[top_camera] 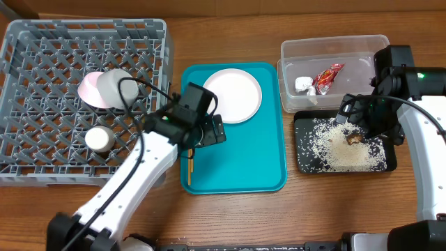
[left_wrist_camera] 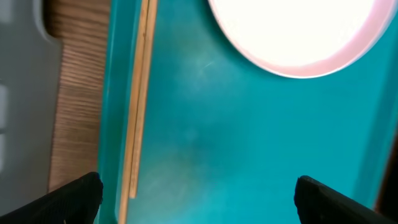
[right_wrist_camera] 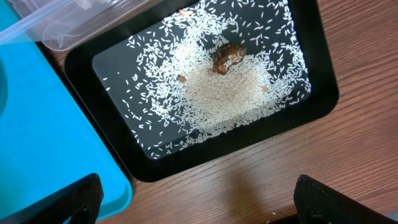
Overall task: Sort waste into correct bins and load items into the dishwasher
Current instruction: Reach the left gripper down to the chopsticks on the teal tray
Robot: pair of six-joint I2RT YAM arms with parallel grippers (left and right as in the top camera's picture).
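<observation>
Overhead, dish loading looks in hand: the left claw (left_wrist_camera: 198, 198), spread wide, hovers over the teal tray (top_camera: 244, 164) between chopsticks (left_wrist_camera: 137, 99) and plate (top_camera: 232, 95), and should next lower to pinch one for the rack (top_camera: 42, 84); the right claw (right_wrist_camera: 198, 200) hangs spread above the black tray (right_wrist_camera: 324, 93).

L arm (top_camera: 132, 174): white link slants up from the near edge to a black wrist just behind the jaws. L gripper (top_camera: 205, 136) tilts downward, jaws spread wide. On the wrist cam its fingertips (left_wrist_camera: 74, 196) only show at the bottom corners. R arm (top_camera: 426, 153): white link up the right side, bends at a black joint w/ green LED. R gripper (top_camera: 366, 122) points down, jaws fully apart, fingertips (right_wrist_camera: 74, 199) at the bottom corners too.
</observation>
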